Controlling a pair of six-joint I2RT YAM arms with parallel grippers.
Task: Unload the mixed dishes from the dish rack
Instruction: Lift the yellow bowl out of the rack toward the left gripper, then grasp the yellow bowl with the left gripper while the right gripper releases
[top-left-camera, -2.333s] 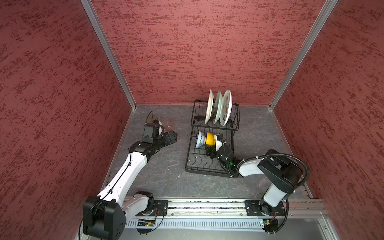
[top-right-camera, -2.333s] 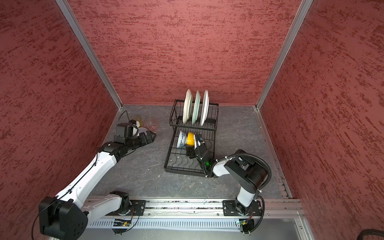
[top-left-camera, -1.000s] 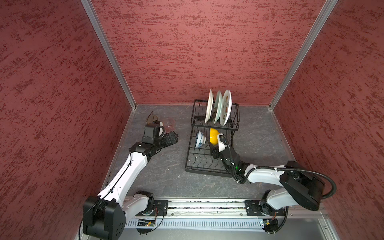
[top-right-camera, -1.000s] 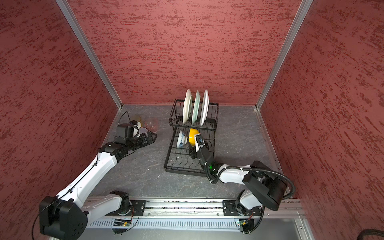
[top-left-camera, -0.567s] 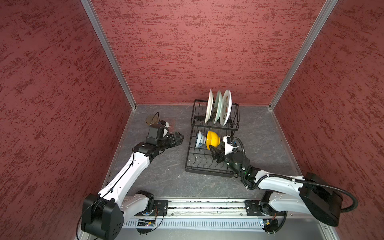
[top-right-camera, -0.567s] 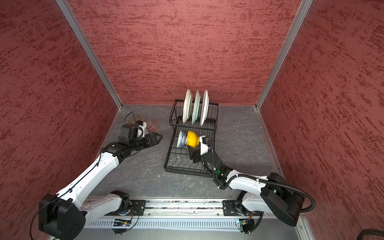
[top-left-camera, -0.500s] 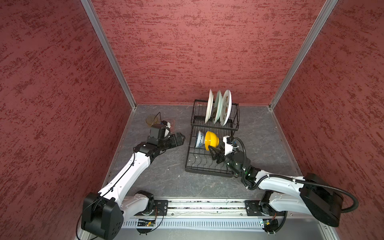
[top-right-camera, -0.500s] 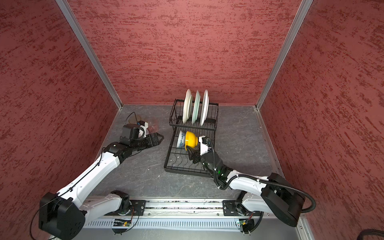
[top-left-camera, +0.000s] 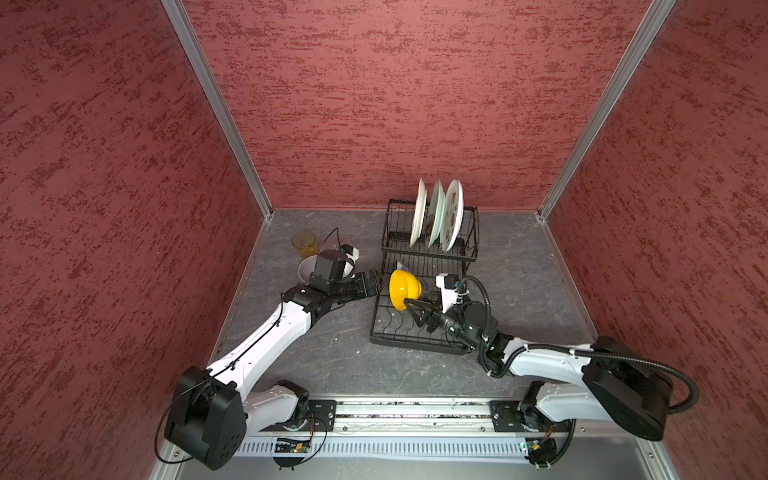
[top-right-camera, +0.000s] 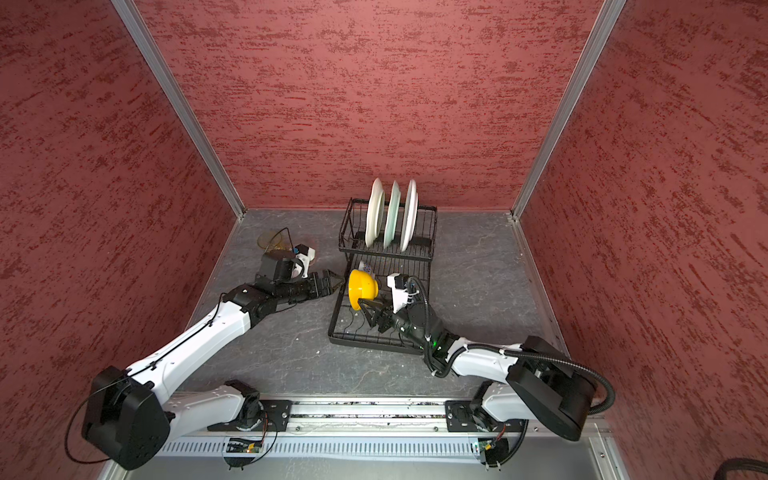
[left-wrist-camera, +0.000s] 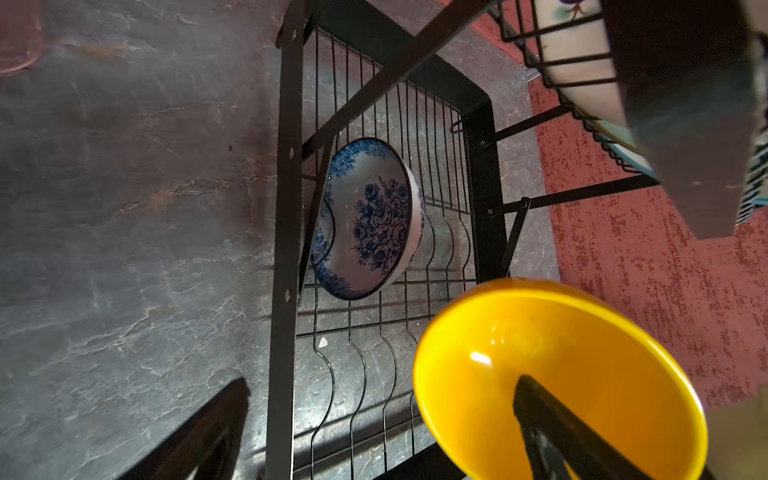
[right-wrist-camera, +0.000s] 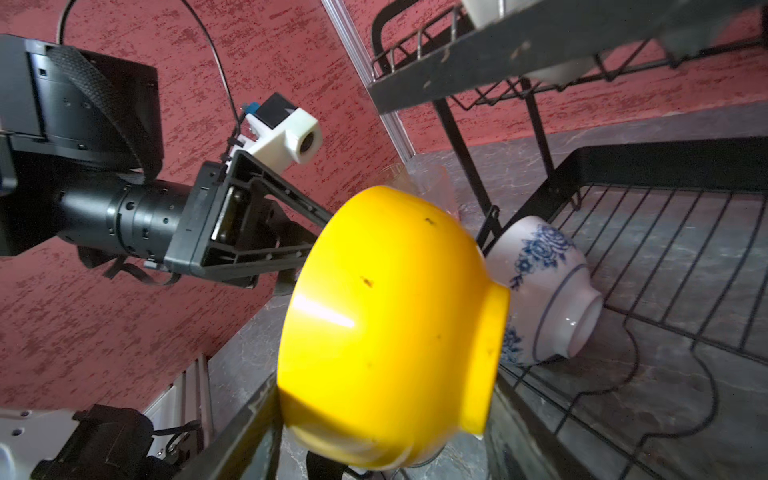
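The right fingers (top-left-camera: 415, 306) were clamped on the yellow bowl (top-left-camera: 404, 286), one finger at its rim and the other at its foot as the right wrist view showed, and held it lifted on its side above the flat front tier of the dish rack (top-left-camera: 415, 341), near that tier's left edge in both top views. The left fingers (top-left-camera: 371, 282) were spread wide with nothing between them, just beside the yellow bowl at the rack's left side, pointing toward it. Behind the yellow bowl, the blue-white bowl (left-wrist-camera: 370, 216) stood on edge in the front tier's wire slots, tucked under the raised back tier, its foot turned toward the right wrist camera. Three white plates (top-left-camera: 436, 216) stood upright, side by side, in the back tier. On the grey worktop (top-left-camera: 332, 353) left of the rack, an amber glass (top-left-camera: 303, 244) stood upright near the far-left corner, and a pale pink bowl (top-left-camera: 306, 268) sat mouth up just in front of it, partly hidden by the left arm's wrist.
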